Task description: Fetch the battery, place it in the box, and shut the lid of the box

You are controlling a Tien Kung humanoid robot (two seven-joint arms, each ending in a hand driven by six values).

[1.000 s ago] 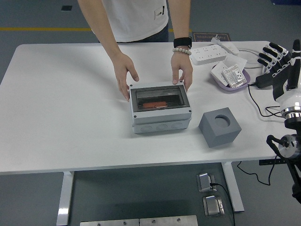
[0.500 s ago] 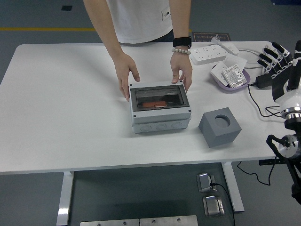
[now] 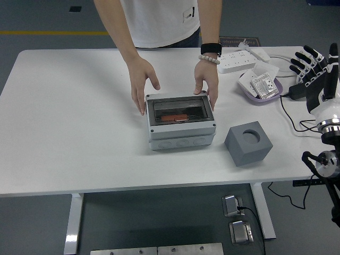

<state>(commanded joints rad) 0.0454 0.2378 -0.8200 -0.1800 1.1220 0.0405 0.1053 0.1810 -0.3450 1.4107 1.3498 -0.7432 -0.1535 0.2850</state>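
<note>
Head view | battery lies left-right in box | right robot hand spread, empty

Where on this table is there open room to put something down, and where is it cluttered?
The whole left half of the table, left of the grey box, is bare. So is the front strip before the box and grey cube. The far right corner is crowded: power strip, purple tray, cables, and the robot's right hand.

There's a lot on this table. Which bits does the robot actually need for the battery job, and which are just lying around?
Part of the job:
grey box, its clear lid down
orange battery inside
right hand, fingers spread, off at the right edge

Just lying about:
grey cube
power strip
purple tray
cables
</note>
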